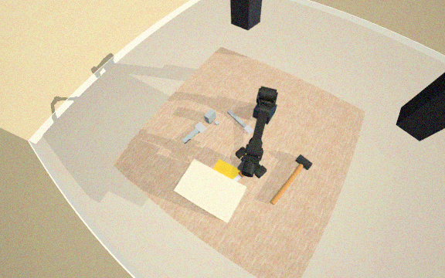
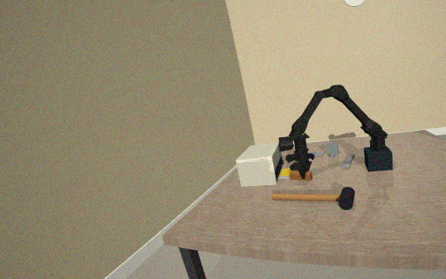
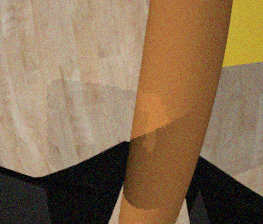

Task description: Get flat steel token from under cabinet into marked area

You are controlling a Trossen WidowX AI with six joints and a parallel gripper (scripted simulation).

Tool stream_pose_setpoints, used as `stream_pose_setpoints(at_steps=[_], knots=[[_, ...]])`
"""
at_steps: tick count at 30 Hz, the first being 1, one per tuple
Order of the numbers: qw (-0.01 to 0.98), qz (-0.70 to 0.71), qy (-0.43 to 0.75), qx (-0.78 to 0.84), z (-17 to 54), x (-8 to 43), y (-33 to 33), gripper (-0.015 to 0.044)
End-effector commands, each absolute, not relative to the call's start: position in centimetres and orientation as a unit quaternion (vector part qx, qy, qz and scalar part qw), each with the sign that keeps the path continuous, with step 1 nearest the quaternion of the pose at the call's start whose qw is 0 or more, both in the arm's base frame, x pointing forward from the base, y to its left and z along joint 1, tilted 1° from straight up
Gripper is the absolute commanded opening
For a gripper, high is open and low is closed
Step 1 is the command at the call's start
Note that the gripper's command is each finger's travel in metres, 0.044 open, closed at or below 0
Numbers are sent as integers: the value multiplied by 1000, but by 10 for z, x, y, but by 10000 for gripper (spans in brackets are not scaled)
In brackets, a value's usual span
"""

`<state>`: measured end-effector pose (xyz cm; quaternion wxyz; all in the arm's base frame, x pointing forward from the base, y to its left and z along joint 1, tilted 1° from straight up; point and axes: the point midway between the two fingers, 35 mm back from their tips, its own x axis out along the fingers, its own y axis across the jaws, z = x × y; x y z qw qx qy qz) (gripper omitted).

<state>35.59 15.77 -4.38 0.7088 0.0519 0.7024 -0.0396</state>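
The white cabinet (image 1: 211, 191) (image 2: 257, 167) stands on the table. A yellow marked area (image 1: 225, 168) (image 2: 284, 173) (image 3: 254, 32) lies along its front, partly hidden in the top view. My gripper (image 2: 303, 176) (image 3: 158, 153) points down, low over the table beside the yellow area, and is shut on the orange handle (image 2: 296, 176) (image 3: 182, 75) of a tool. A pale flat part (image 1: 238, 177) of this tool reaches from the handle towards the cabinet; where it ends is hidden. The steel token cannot be made out in any view.
A mallet (image 1: 287, 183) (image 2: 306, 198) with a black head lies to one side of the arm. On the other side lie a long grey tool (image 1: 239, 121) (image 2: 348, 160), a grey flat-ended tool (image 1: 192, 135) and a grey block (image 1: 210, 116) (image 2: 332, 149).
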Motion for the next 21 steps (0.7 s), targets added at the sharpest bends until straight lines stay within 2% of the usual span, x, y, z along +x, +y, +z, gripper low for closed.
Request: stream_pose_setpoints(at_steps=[1,21], knots=[[707,-45,703,52,-45,354,150,0],[707,-45,704,51,-45,352,132,0]])
